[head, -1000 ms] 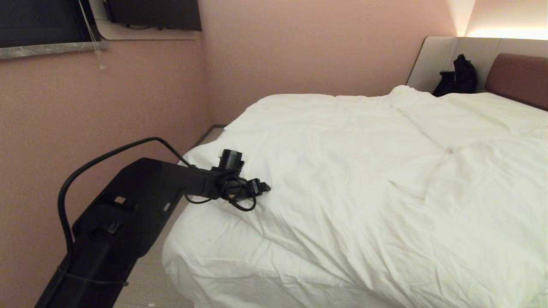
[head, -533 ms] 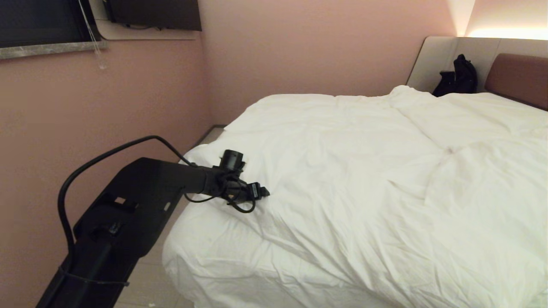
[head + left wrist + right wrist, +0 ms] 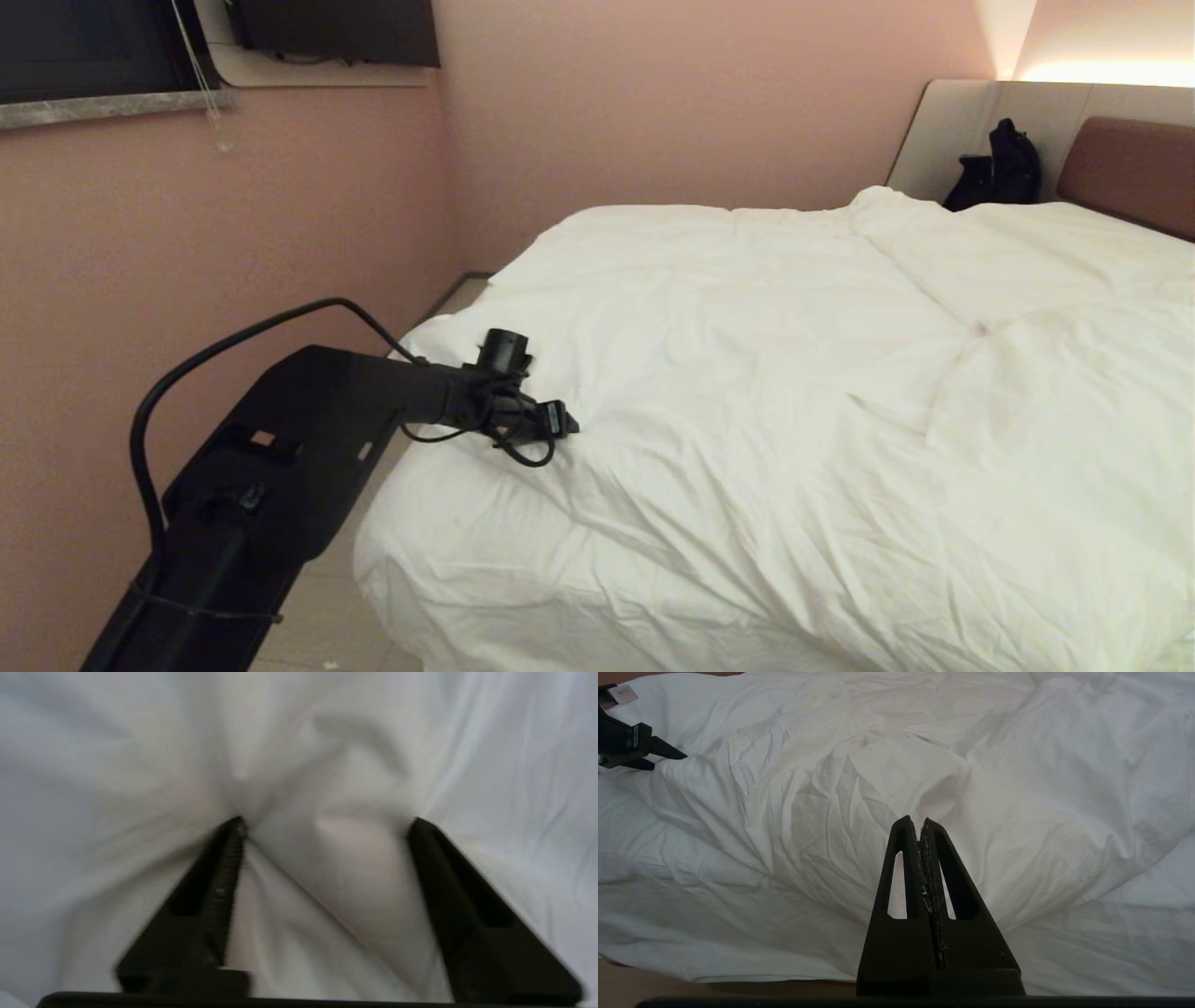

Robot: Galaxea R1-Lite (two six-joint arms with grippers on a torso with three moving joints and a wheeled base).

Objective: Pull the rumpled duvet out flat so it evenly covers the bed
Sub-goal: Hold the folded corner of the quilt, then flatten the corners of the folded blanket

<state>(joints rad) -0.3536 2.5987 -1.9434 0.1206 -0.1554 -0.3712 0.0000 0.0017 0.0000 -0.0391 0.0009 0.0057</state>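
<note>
The duvet (image 3: 794,392) lies over the bed (image 3: 1130,168), white and creased, covering it from the near corner up toward the brown and beige headboard. Long folds run across it, and one ridge crosses from the near left toward the right side. Its near edge hangs down over the corner of the bed above the floor (image 3: 327,597).

The left gripper (image 3: 560,420) is pressed onto the duvet near the bed's left edge. In the left wrist view its two fingers (image 3: 224,877) stand apart with their tips sunk into the cloth, and a mound of fabric bulges up between them, with creases radiating from one tip. The jaws are not closed on the cloth.

The right gripper (image 3: 920,823) is held off the near side of the bed, its fingers pressed together with nothing between them, pointing across the duvet (image 3: 831,788).

A black bag (image 3: 994,173) leans against the headboard at the far corner. The walls are pink, with a dark window (image 3: 84,47) at the upper left. No brand, label or writing can be read anywhere.
</note>
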